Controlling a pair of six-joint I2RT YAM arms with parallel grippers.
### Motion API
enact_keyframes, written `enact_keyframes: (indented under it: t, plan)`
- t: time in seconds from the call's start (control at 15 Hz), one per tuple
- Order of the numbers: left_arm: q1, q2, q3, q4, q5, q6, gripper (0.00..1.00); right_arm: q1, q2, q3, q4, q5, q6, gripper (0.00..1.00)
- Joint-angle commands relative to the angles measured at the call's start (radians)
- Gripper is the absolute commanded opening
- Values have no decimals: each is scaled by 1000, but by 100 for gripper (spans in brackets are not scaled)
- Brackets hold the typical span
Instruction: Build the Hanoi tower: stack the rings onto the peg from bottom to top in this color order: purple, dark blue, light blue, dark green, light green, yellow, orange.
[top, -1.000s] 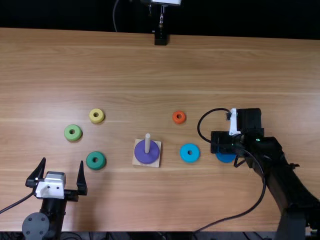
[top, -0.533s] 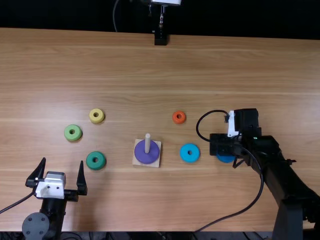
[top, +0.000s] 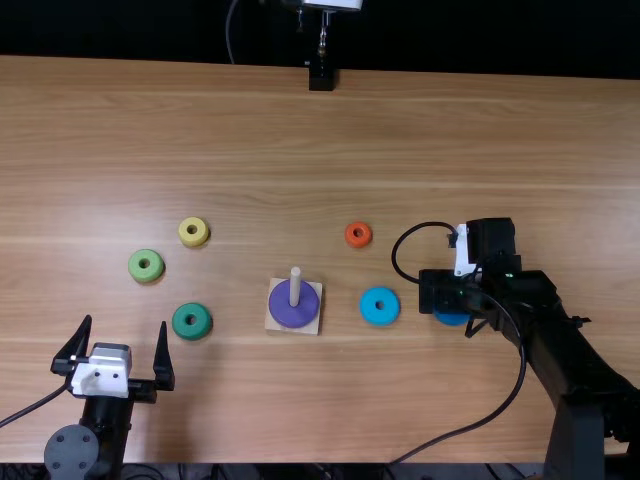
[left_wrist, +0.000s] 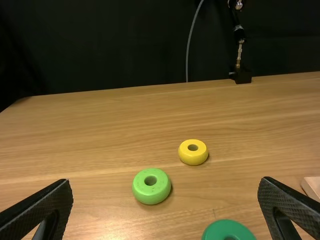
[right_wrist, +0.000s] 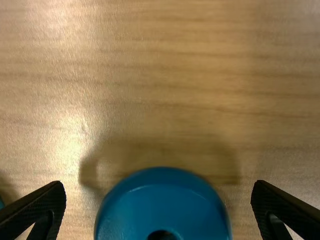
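We hold black left tool (top: 125, 321) and black right tool (top: 445, 288) wide open, empty, the latter above round dark-blue ring (right_wrist: 162, 207), pale cylindrical peg's (top: 295, 286) three o'clock.

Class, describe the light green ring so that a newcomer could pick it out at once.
On the wooden table, find the upright peg in the top view, then look left. The light green ring lies leftmost of all the rings, paler than the dark green ring and nearer the left gripper than the yellow ring.

No readable text, label, number or sign stands on the rings, the peg's base, the arms or the worktop in any view.
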Motion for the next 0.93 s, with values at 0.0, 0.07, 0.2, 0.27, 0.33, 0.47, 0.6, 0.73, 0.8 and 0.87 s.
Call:
enact_keyframes:
  t: [0.0,0.07,0.2,0.27,0.33,0.47,0.6,0.73,0.8,0.87]
  plan:
    - [-7,-12,-30,-2,-6,0,100,2,14,8,-16,2,1,100]
    - [-7,-12,-30,-2,-6,0,100,2,21,8,-32,2,3,100]
    - [-7,-12,-30,-2,-6,0,100,2,24,8,-45,2,1,100]
    - [-7,-12,-30,-2,-6,0,100,2,24,8,-45,2,1,100]
    - [-7,-12,-30,-2,-6,0,100,2,24,8,-45,2,1,100]
    - [-7,-12,-30,-2,-6,0,100,2,25,8,-45,2,-1,100]
    - [-7,-12,-30,-2,-6,0,100,2,37,8,-45,2,-1,100]
    - [-7,-12,-30,-2,-6,0,100,2,45,8,-45,2,-2,58]
    - [-7,-12,-30,-2,-6,0,100,1,45,7,-45,2,-4,44]
    - [-7,-12,-30,-2,-6,0,100,1,45,7,-45,2,-4,28]
